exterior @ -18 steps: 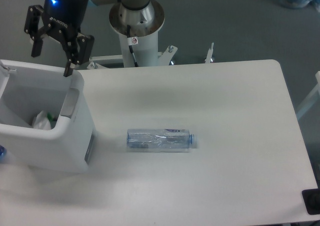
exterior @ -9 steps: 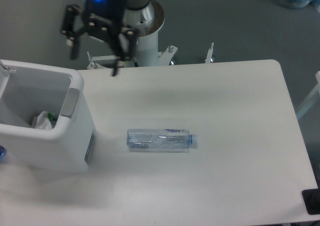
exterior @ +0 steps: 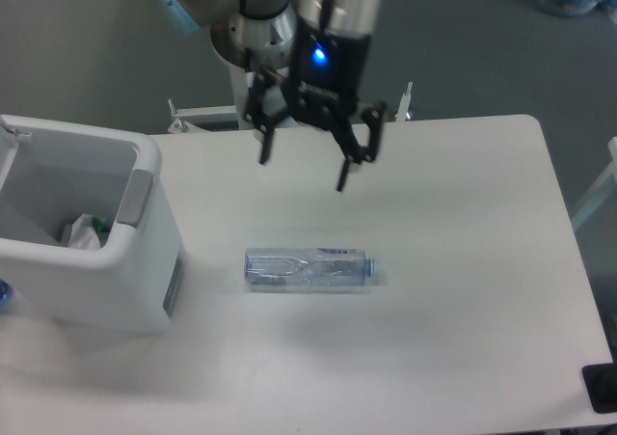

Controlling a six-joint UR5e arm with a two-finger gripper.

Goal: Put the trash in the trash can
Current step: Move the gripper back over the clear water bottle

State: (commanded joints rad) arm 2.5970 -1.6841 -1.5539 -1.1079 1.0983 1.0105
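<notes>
Clear bottle (exterior: 307, 268) lies below gripper (exterior: 302, 172) | gripper spread wide, holding nothing | wrapper (exterior: 83, 232) inside bin (exterior: 106, 271), far left

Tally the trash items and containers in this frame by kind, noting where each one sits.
Plastic bottle, lying on the table: 1
Crumpled wrapper, inside the trash can: 1
Trash can: 1
Total: 3
</notes>
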